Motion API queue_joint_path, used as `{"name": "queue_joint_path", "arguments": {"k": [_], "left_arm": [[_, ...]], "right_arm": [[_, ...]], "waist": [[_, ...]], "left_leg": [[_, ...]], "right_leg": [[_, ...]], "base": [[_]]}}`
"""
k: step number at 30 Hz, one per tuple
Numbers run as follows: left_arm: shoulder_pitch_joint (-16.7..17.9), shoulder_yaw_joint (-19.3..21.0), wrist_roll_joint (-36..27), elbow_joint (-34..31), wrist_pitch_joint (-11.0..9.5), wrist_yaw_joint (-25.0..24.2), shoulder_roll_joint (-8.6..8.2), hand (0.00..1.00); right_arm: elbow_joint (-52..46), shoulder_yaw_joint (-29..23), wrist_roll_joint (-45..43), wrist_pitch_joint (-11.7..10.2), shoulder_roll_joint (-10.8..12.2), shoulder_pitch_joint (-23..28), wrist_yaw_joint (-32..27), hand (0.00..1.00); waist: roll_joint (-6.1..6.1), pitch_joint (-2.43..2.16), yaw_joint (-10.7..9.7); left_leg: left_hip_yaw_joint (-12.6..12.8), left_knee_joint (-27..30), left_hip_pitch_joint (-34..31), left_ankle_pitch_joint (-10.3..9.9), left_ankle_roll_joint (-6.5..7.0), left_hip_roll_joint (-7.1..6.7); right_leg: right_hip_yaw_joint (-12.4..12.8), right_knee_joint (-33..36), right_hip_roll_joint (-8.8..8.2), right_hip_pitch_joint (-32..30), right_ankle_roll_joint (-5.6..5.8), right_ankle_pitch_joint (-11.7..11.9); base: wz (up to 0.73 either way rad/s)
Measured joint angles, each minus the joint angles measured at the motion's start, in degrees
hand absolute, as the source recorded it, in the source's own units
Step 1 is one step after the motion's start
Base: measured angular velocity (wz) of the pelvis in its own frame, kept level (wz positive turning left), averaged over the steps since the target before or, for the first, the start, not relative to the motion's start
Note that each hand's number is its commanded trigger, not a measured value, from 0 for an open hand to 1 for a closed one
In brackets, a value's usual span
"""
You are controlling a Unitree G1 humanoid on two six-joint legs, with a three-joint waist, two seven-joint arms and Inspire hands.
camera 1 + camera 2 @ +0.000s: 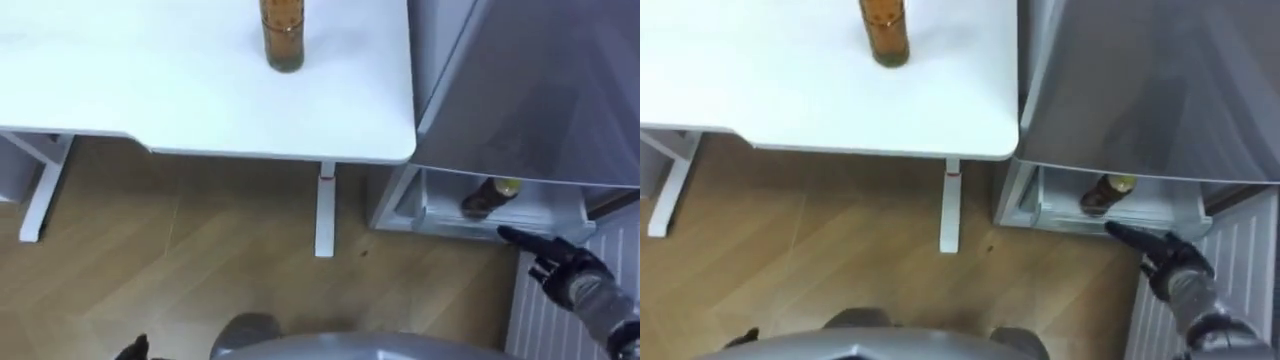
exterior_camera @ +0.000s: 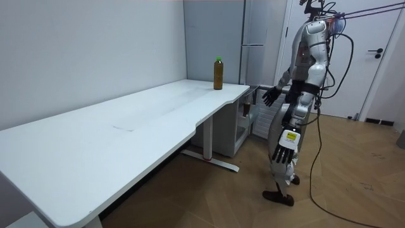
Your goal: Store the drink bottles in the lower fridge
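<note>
A bottle of amber drink with a green cap [image 1: 283, 35] [image 2: 218, 73] stands upright on the white table [image 1: 150, 100] near its fridge-side end. A second bottle [image 1: 490, 196] [image 1: 1106, 192] stands in the open lower compartment of the grey fridge [image 1: 520, 90] [image 2: 253, 38]. My right hand [image 1: 565, 270] [image 1: 1165, 258] [image 2: 272, 96] is open just in front of that compartment, its fingers straight and pointing in, holding nothing. My left hand [image 2: 283, 155] hangs open and empty at my side, and its tip shows at the lower left [image 1: 133, 350].
I stand on the wooden floor [image 1: 200, 270] at the table's end, facing the fridge. The lower door's ridged white inner face [image 1: 560, 320] stands open at my right. A white table leg [image 1: 325, 215] is beside the fridge.
</note>
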Motion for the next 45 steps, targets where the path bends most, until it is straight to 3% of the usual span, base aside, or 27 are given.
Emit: {"name": "queue_joint_path", "arguments": {"k": [2, 3, 4, 6, 8, 11, 12, 14, 15, 16, 20, 26, 29, 37, 42, 45], "left_arm": [[0.4, 1.3, 0.3, 0.1, 0.1, 0.4, -1.25, 0.0], [0.5, 1.4, 0.4, 0.1, 0.1, 0.7, -1.98, 0.0], [0.5, 1.4, 0.4, 0.1, 0.1, 0.8, -2.28, 0.0], [0.3, 1.4, 0.4, -0.2, -0.2, 1.2, -2.48, 0.0], [0.3, 1.8, 0.5, -0.1, -0.6, 1.6, -2.49, 0.0], [0.7, 3.2, 0.5, 0.0, -0.6, 2.1, -2.57, 0.0], [0.7, 3.6, 0.5, 0.0, -0.6, 2.6, -2.61, 0.0], [0.5, 3.8, 0.4, 0.0, -0.6, 2.8, -2.87, 0.0], [0.0, 3.7, -0.3, -0.1, -0.6, 3.1, -3.21, 0.0], [-0.4, 3.7, -0.8, -0.1, -0.7, 3.4, -3.38, 0.0], [-0.7, 3.8, -6.8, -0.2, -2.1, 6.0, -3.85, 0.0], [-1.2, 5.9, -9.0, -1.4, -4.4, 8.7, -5.46, 0.0], [-1.3, 7.3, -10.3, -4.6, -5.3, 12.1, -6.03, 0.0], [-1.1, 13.5, -9.4, -18.0, -9.1, 22.7, -7.11, 0.0], [-1.5, 13.9, -3.5, -29.9, -13.1, 29.9, -7.22, 0.0], [-1.6, 14.0, 0.3, -36.0, -14.0, 32.7, -7.19, 0.0]], "right_arm": [[-0.9, 0.0, -0.1, 0.1, 1.8, 2.6, 0.7, 0.0], [-1.7, 0.0, -0.2, 0.1, 2.7, 4.0, 0.9, 0.0], [-2.1, 0.0, -0.2, 0.1, 3.1, 4.5, 0.9, 0.0], [-3.2, 0.0, -1.4, 0.1, 4.4, 6.6, 0.9, 0.0], [-3.8, 0.0, -3.1, 0.1, 4.7, 7.5, 0.9, 0.0], [-3.6, -1.1, -8.6, 0.0, 5.3, 7.6, 1.0, 0.0], [-3.3, -1.1, -10.0, -0.1, 5.6, 7.8, 1.1, 0.0], [-3.2, -1.1, -12.4, -0.1, 6.0, 8.4, 1.5, 0.0], [-3.2, -0.8, -13.4, -0.1, 6.2, 8.7, 1.5, 0.0], [-3.2, -0.6, -13.9, -0.1, 6.4, 8.8, 1.4, 0.0], [-1.8, 1.2, -15.5, -0.5, 7.9, 10.2, 1.5, 0.0], [-0.7, 1.0, -21.7, -1.6, 9.4, 11.6, 0.3, 0.0], [0.6, 1.0, -24.2, -2.8, 10.4, 12.0, -0.7, 0.0], [1.3, -0.4, -29.3, -4.2, 11.6, 12.1, -3.1, 0.0], [2.9, -2.1, -31.7, -5.1, 11.9, 11.3, -3.0, 0.0], [3.0, -2.3, -31.8, -5.6, 11.9, 11.6, -2.8, 0.0]], "waist": [[-0.43, 0.02, 0.0], [0.0, -0.02, 0.1], [-0.71, 0.05, 0.0], [-0.54, 0.01, -0.5], [0.59, 0.05, -0.5], [0.21, 0.42, -1.6], [0.54, 0.46, -1.8], [1.71, 0.05, -1.7], [1.6, 0.39, -1.7], [1.76, 0.38, -1.7], [1.87, 0.28, -1.5], [1.73, 0.12, -1.6], [1.98, -0.28, -1.2], [2.41, -0.15, -1.2], [2.64, -0.04, -1.3], [3.09, -0.14, -1.5]], "left_leg": [[0.5, -0.6, 1.7, 0.0, 0.0, -0.05], [0.8, -1.1, 2.4, 0.0, -0.02, -0.07], [1.0, -1.1, 2.7, 0.0, -0.02, -0.08], [1.4, -1.3, 3.0, 0.0, -0.04, -0.12], [1.5, -1.5, 3.3, 0.0, -0.04, -0.12], [1.5, -2.1, 4.2, 0.0, -0.04, -0.17], [1.4, -2.1, 4.5, 0.0, -0.04, -0.16], [1.3, -2.4, 4.7, -0.1, -0.08, 0.04], [1.4, -3.6, 5.1, -0.1, -0.18, 0.13], [1.4, -4.1, 5.2, -0.2, -0.2, 0.11], [1.5, -5.7, 6.2, 0.4, -0.13, -0.1], [1.6, -6.4, 6.2, 0.9, 0.2, -0.37], [1.6, -6.4, 6.1, 0.9, 0.21, -0.43], [1.5, -7.2, 8.5, 0.9, 0.19, -0.43], [1.4, -7.7, 8.7, 0.9, 0.17, -0.45], [1.4, -7.7, 8.3, 1.0, 0.15, -0.45]], "right_leg": [[0.1, -1.3, 0.04, 1.9, 0.16, 0.1], [0.1, -2.1, 0.08, 2.7, 0.31, 0.2], [0.1, -2.3, 0.06, 3.0, 0.35, 0.2], [-0.4, -3.3, 0.12, 4.1, 0.51, 0.4], [-0.4, -3.3, 0.16, 4.2, 0.55, 0.4], [-0.8, -3.5, 0.2, 5.3, 0.6, 0.6], [-1.1, -4.2, 0.3, 5.9, 0.62, 0.8], [-1.1, -5.0, 0.65, 6.3, 0.65, 1.3], [-1.0, -5.2, 0.83, 6.3, 0.63, 1.6], [-1.0, -5.2, 0.84, 6.2, 0.66, 1.6], [-0.6, -7.0, 0.97, 7.1, 0.85, 2.2], [-0.8, -9.1, 1.04, 7.6, 1.07, 3.7], [-0.8, -9.2, 1.07, 7.5, 1.15, 4.0], [-1.2, -9.3, 1.07, 9.7, 1.16, 4.0], [-1.0, -9.3, 1.12, 9.8, 1.13, 4.0], [-0.9, -10.3, 1.23, 9.6, 1.09, 4.0]], "base": [[-0.08], [-0.05], [0.0], [0.08], [0.03], [0.07], [0.12], [0.04], [0.03], [0.0], [-0.03], [0.0], [0.0], [0.0], [-0.01], [0.0]]}}
